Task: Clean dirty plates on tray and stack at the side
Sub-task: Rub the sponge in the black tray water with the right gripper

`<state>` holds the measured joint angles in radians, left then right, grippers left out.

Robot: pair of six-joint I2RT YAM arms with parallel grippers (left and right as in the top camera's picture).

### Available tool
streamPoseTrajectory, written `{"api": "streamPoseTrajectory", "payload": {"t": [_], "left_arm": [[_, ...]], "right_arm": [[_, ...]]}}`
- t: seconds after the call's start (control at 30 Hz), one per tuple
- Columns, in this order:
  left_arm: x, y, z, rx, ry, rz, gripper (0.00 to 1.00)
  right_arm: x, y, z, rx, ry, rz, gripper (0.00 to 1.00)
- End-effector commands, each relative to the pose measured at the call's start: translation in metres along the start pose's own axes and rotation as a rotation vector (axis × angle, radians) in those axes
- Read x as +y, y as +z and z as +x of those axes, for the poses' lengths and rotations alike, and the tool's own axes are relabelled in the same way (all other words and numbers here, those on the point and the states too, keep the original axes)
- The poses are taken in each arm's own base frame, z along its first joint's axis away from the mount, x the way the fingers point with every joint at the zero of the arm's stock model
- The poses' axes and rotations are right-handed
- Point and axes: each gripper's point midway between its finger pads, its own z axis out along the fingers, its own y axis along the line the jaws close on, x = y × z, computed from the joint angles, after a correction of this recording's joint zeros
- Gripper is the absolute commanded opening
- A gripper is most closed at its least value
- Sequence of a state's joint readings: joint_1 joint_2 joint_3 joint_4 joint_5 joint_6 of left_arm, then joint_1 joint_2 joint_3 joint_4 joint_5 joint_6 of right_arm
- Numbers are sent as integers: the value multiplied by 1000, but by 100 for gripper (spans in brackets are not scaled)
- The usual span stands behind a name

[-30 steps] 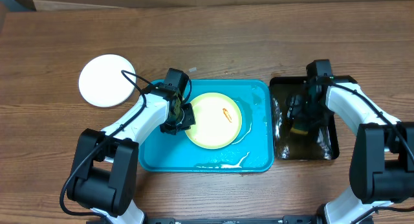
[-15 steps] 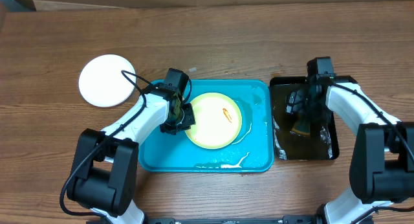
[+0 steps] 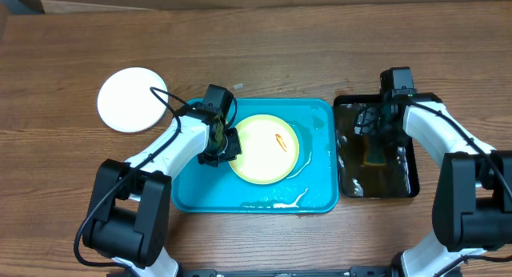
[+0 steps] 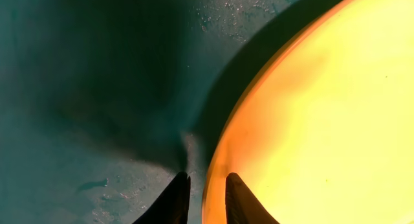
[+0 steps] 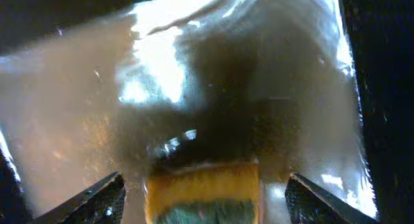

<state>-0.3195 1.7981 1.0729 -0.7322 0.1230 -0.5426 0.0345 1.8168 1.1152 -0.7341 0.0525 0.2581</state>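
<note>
Turquoise tray holds the yellow plate, smear unwiped — left fingers part open at its rim. Right fingers, spread beside the sponge, have drawn farther up the black tray — no scrubbing yet. White plate beyond, on desk.

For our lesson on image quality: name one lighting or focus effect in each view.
Overhead: even light, sharp. Left wrist: yellow plate overexposed, dark shadow on the turquoise tray. Right wrist: white glare in the black tray; sponge blurred.
</note>
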Motion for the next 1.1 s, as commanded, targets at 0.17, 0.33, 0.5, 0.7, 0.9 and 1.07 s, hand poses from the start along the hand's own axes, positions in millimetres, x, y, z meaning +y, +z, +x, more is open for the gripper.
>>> {"api": "streamPoseTrajectory", "payload": {"t": [0.17, 0.33, 0.5, 0.7, 0.9, 1.07], "left_arm": [[1, 6, 4, 18, 20, -5, 18], [1, 6, 4, 19, 21, -5, 18], [1, 5, 5, 22, 20, -5, 19], [1, 5, 7, 34, 16, 3, 19], [3, 4, 8, 52, -1, 14, 22], [7, 1, 7, 72, -33, 35, 23]], "right_arm": [[1, -25, 15, 114, -2, 9, 66], [-4, -15, 28, 143, -2, 20, 62], [-4, -6, 31, 129, -2, 14, 61], [-4, -4, 30, 122, -2, 12, 61], [-4, -4, 30, 120, -2, 11, 62], [-4, -4, 29, 119, -2, 11, 62]]}}
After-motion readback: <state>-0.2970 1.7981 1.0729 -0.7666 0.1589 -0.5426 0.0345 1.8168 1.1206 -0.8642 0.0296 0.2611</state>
